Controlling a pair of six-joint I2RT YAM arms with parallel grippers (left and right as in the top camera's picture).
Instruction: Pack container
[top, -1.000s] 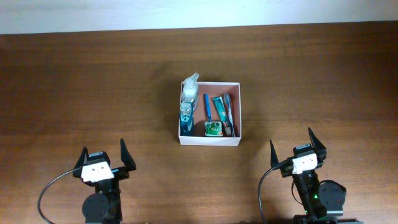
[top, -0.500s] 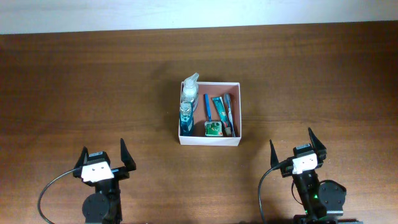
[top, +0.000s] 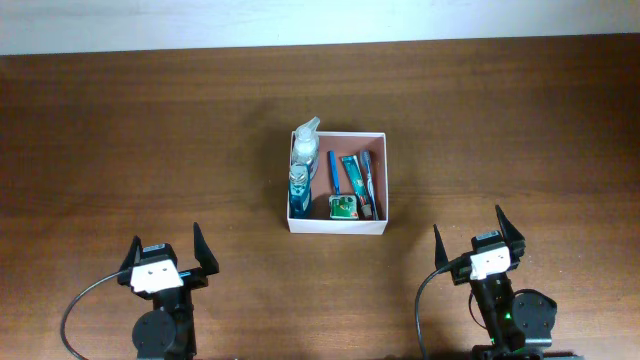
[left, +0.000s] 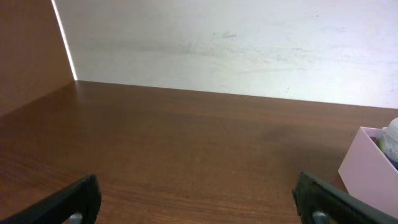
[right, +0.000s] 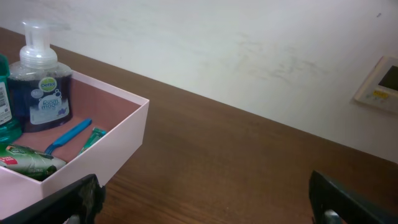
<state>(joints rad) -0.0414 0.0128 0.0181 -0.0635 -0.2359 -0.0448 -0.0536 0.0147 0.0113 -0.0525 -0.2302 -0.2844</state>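
A dark brown wooden table (top: 150, 130) fills the overhead view, with a pale wall (top: 300, 20) along its 12 o'clock edge. The right wrist view shows 1 white wall panel (right: 380, 84) at 3 o'clock. The left wrist view shows a brown side board (left: 28, 50) at 10 o'clock.

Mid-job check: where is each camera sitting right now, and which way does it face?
Overhead: above the table, looking straight down on the container; left hand and right hand show at the near edge, both open.
Left wrist: low over the table, facing the back wall; own fingertips at bottom corners, container corner at right.
Right wrist: low, facing the back wall; own fingertips at bottom, container and pump bottle at left.
Shared: all three show the container.
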